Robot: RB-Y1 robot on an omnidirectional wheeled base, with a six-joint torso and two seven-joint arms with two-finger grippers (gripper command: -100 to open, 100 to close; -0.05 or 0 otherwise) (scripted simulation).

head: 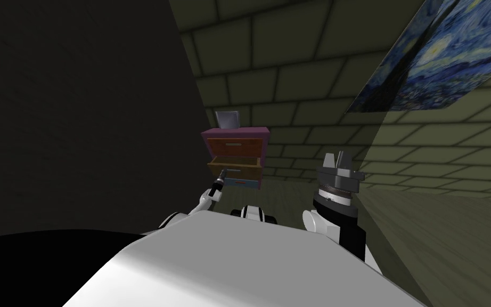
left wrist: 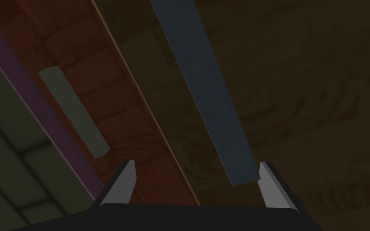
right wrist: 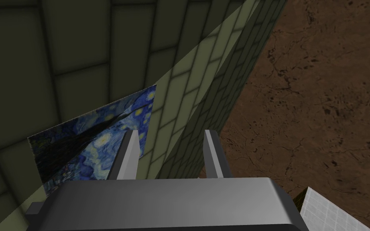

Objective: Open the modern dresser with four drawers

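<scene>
Left end effector [left wrist: 196, 165] fully spread, empty, near purple-framed dresser with brown wood drawers [head: 237, 143]; second drawer [head: 242, 171] partly out. Right end effector [head: 336, 158] raised, parted, empty.

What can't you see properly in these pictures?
Inside the pulled-out drawer: head view, too small and dim.
Grey thing on the dresser: head view, too small to name.
Blue strip: left wrist view, cut off by the top edge.

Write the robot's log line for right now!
left hand: open, empty, by dresser drawers | second drawer: looks partly out | right hand: open, raised, empty
</scene>
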